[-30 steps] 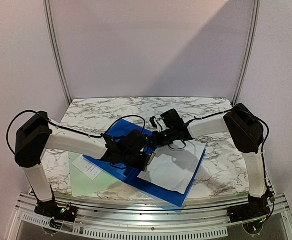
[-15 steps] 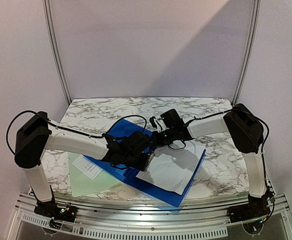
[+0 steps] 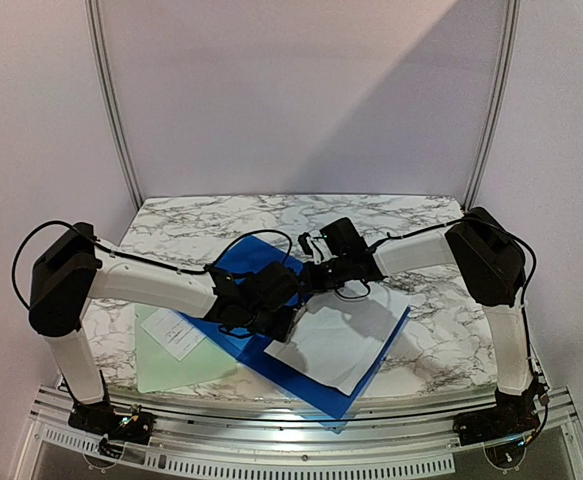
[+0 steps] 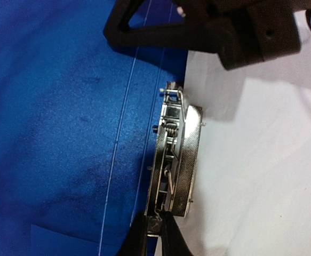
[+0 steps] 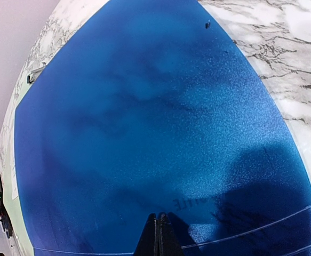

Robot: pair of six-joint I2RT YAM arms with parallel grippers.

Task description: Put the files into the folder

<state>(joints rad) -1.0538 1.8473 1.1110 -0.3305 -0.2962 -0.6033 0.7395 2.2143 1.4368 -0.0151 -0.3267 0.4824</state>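
My L gripper: jaws nearly shut, pinching the near end of the metal clip. My R gripper: jaws shut, empty, over the blue folder, which lies open mid-table. Large sheet: on folder's rt half, edge at clip. Printed slip: outside folder, on pale green sheet, left.

**Robot lab booth**

Walled at the back and both sides by plain pale panels set between grey metal posts — a partitioned cell, lit evenly from above. Furnished with a single marble-patterned table, edged on the near side by a slotted aluminium rail. Bolted along that edge: a left arm and a right arm, white links with black joints, trailing loose black cables. Laid out with a blue folder as the work piece — staged desk work, filmed from overhead and from both wrists.
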